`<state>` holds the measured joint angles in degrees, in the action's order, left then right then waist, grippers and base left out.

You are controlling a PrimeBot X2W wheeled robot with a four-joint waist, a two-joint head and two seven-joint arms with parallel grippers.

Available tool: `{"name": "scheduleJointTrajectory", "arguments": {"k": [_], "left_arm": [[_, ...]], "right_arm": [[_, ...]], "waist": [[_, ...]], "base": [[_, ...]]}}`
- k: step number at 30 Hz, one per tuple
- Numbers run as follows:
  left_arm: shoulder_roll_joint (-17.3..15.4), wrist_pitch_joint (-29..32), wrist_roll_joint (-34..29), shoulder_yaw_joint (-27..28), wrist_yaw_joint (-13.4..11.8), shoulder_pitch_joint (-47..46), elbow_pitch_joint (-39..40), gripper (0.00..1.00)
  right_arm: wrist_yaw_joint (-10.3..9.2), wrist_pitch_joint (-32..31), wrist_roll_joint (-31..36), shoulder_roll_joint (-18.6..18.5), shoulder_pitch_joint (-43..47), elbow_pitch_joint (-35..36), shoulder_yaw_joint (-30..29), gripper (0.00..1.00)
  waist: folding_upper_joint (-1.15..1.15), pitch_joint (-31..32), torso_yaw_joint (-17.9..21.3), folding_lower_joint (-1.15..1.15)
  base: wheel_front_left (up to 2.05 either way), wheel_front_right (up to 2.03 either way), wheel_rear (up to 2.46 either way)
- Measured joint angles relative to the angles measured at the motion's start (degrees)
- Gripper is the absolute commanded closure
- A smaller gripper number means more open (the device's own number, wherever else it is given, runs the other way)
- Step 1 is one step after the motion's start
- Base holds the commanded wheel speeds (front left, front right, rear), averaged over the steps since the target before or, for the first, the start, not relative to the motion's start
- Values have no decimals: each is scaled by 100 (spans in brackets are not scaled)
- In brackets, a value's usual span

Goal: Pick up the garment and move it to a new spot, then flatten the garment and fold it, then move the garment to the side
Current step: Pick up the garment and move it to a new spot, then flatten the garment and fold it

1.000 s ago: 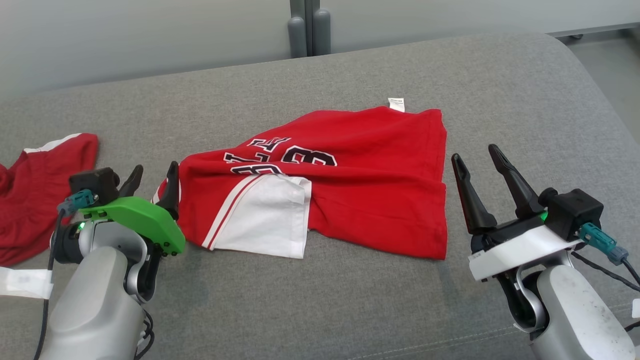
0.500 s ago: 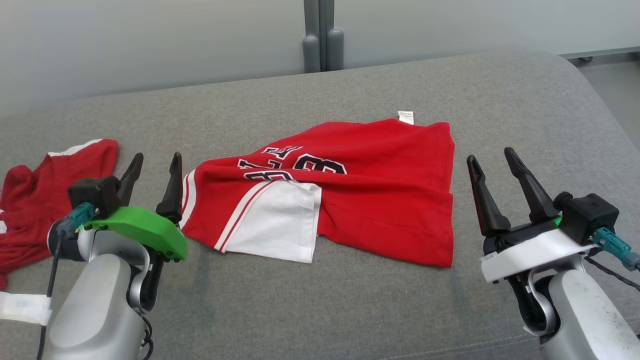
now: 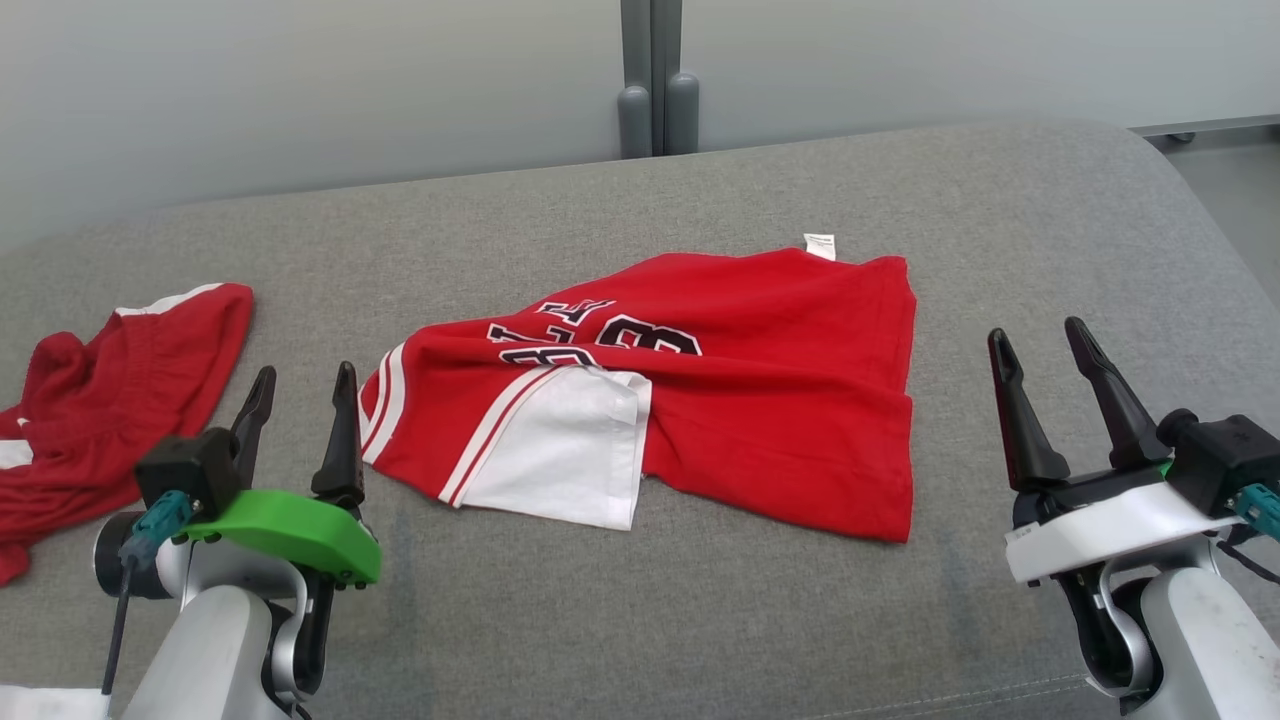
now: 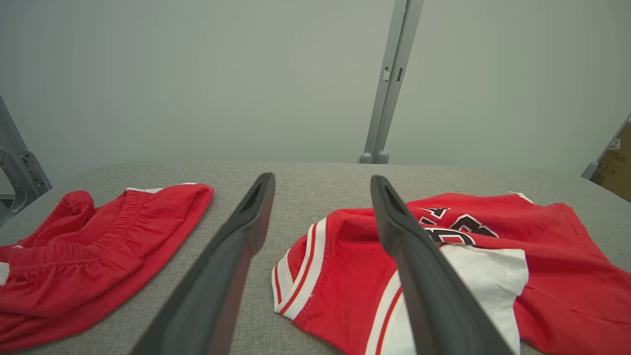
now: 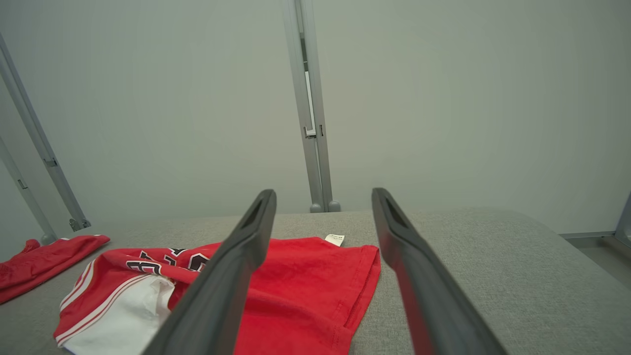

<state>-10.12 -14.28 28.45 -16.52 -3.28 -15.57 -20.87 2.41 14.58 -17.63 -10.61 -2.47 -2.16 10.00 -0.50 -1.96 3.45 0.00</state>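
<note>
Near edge: two pale forearms rise from the bottom corners, both claws pointing toward the far side. Left claw [image 3: 305,372] sits on a green bracket [image 3: 290,525]; its dark fingers [image 3: 343,430] are spread wide with nothing between them, tips just near-left of the garment's striped corner, not touching. Right claw [image 3: 1036,330] sits on a white bracket [image 3: 1100,528]; its fingers [image 3: 1112,400] are equally wide apart and empty, standing to the right of the garment's right hem, apart from it. The garment [image 3: 780,400], red, lies roughly flattened mid-surface [image 3: 700,620] on the grey fabric, with a white panel [image 3: 565,450] with red-and-white stripes turned up at its near left. Black lettering [image 3: 600,335] outlined in white runs into a fold; not legible as a whole. White tag [image 3: 820,246] at the far hem, print too small to read. Second red garment [image 3: 110,400] bunched at far left. Beyond: grey post [image 3: 657,75] and plain wall [image 3: 300,90].
</note>
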Motion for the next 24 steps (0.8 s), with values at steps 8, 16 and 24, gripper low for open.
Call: {"name": "scheduleJointTrajectory", "arguments": {"k": [8, 16, 24], "left_arm": [[74, -15, -54, 186, -112, 386, 609, 0], [109, -15, -160, 188, -136, 567, 1000, 0], [211, -15, -158, -94, -74, 796, 1128, 0]], "right_arm": [[-82, 0, 0, 4, 184, 153, -115, 0], [-91, 0, 0, 13, 193, 182, -87, 0], [-92, -60, -194, 63, 439, -46, -110, 0]], "waist": [[0, 2, -12, 0], [0, -30, -2, 0], [0, -57, 21, 0]], "base": [[0, 0, 0], [0, 0, 0], [0, 0, 0]]}}
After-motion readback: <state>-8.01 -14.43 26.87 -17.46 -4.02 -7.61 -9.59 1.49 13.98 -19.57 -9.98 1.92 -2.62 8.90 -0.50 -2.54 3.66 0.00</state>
